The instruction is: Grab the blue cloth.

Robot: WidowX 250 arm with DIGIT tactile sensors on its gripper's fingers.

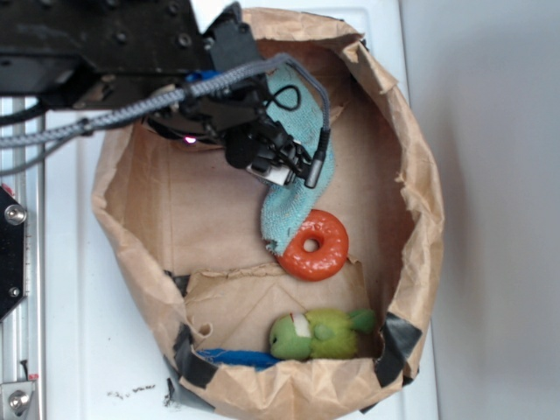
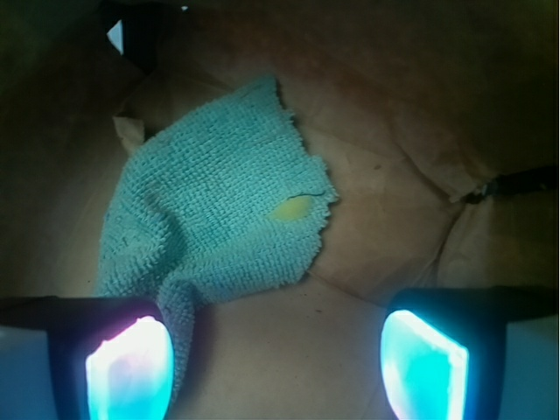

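The blue cloth [image 1: 293, 214] is a teal terry rag lying on the brown paper floor, stretched from the far wall down to the orange donut toy [image 1: 315, 245], which touches its lower end. In the wrist view the blue cloth [image 2: 219, 201] spreads across the upper left, with a yellowish stain [image 2: 293, 207] near its ragged right edge. A narrow fold of it runs down beside my left finger [image 2: 127, 367]. My gripper [image 1: 284, 166] hovers over the cloth's middle. The gripper [image 2: 276, 350] is open, jaws wide apart, with only bare paper between them.
A crumpled brown paper wall [image 1: 411, 175] rings the work area. A green plush toy [image 1: 319, 334] and a blue object [image 1: 236, 357] lie at the near end behind a paper flap. A strip of black tape [image 2: 516, 184] shows at the right.
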